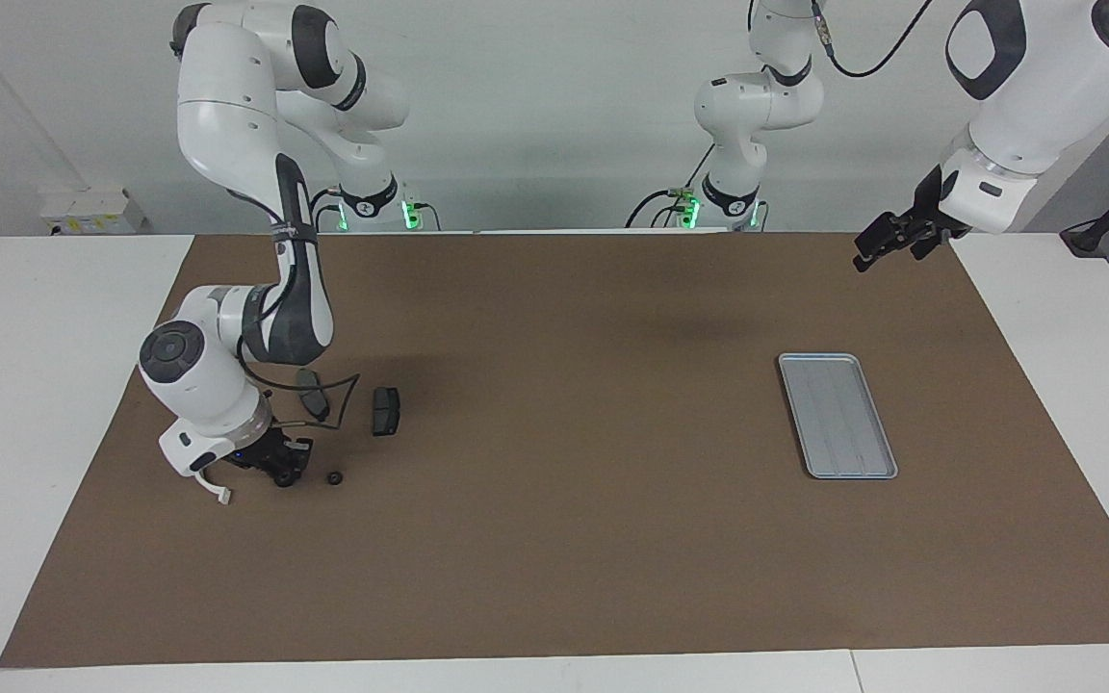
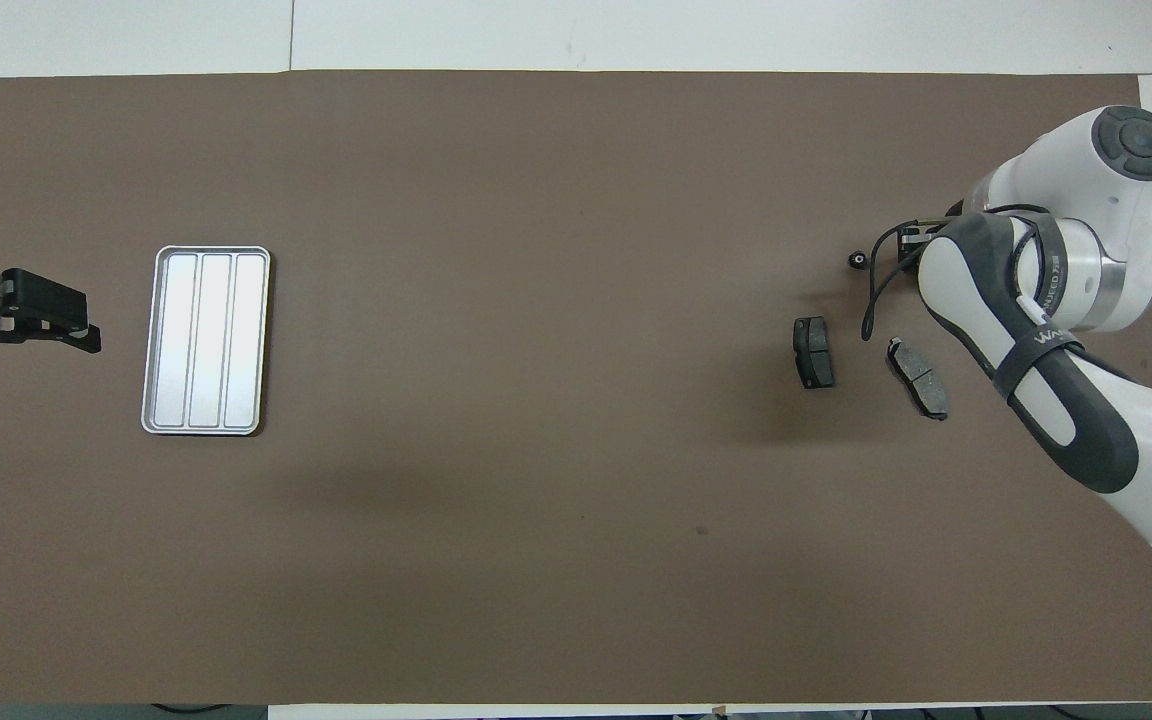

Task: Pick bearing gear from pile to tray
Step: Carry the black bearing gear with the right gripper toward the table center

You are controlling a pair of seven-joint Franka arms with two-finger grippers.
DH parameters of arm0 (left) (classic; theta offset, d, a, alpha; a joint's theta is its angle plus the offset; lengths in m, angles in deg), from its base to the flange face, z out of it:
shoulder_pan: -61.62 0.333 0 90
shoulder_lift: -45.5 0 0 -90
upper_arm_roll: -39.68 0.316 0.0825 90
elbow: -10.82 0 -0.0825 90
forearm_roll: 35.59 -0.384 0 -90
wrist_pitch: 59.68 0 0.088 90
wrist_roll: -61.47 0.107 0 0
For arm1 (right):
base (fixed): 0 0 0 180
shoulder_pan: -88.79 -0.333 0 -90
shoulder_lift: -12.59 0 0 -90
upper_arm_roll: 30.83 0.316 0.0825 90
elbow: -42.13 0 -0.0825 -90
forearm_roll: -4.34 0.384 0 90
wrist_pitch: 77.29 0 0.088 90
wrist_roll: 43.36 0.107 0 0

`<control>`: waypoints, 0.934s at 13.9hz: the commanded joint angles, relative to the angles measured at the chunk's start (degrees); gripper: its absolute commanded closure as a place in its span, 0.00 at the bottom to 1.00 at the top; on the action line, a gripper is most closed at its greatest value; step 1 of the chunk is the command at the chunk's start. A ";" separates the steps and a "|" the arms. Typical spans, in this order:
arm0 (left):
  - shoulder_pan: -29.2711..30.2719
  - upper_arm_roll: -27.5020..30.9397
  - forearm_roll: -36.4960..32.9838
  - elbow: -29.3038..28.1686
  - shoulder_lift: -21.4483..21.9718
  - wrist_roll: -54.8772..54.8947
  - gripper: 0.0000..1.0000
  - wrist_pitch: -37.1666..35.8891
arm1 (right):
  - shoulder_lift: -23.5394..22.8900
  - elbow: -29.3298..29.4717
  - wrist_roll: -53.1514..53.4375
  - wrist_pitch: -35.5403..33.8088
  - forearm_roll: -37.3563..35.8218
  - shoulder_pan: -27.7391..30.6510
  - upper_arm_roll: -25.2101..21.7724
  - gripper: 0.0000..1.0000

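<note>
Facing view: the right gripper (image 1: 285,474) is down on the brown mat (image 1: 554,539) at the right arm's end of the bench (image 1: 25,404), its jaws closed on a small black ring (image 1: 286,477) of the pile. A second small black ring (image 1: 334,476) lies loose on the mat just beside it, toward the left arm's end. A white curved plastic arc (image 1: 213,487) shows under the right arm's wrist, next to the gripper. Two dark grey brake pads lie nearer to the robots than the rings: one brake pad (image 1: 385,411) flat and apart, the other brake pad (image 1: 313,394) partly behind the arm's cable.

The overhead view hides that grip: the right arm's wrist and forearm cover the gripper and the arc, and only the loose ring (image 2: 856,260) and both pads (image 2: 814,352) (image 2: 918,376) show clear of it. The held ring is still down at the mat, not lifted.

The tray (image 1: 838,415), shallow and grey-blue with lengthwise grooves, sits well apart from the pile toward the left arm's end of the mat; in the overhead view its three channels (image 2: 206,340) hold nothing.

The left gripper (image 1: 887,241) waits in the air about halfway along the mat's short edge, at the left arm's end, its jaws apart and holding nothing.
</note>
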 commanded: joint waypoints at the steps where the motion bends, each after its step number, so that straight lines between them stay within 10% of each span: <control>1: -0.01 -0.04 -0.70 -2.10 1.83 0.71 0.00 1.35 | 2.05 3.69 1.62 -5.55 0.49 -1.49 0.40 1.00; 13: -0.01 -0.04 -0.70 -2.10 1.83 0.71 0.00 1.35 | 4.34 16.01 27.02 -18.06 -0.75 -22.93 0.40 0.99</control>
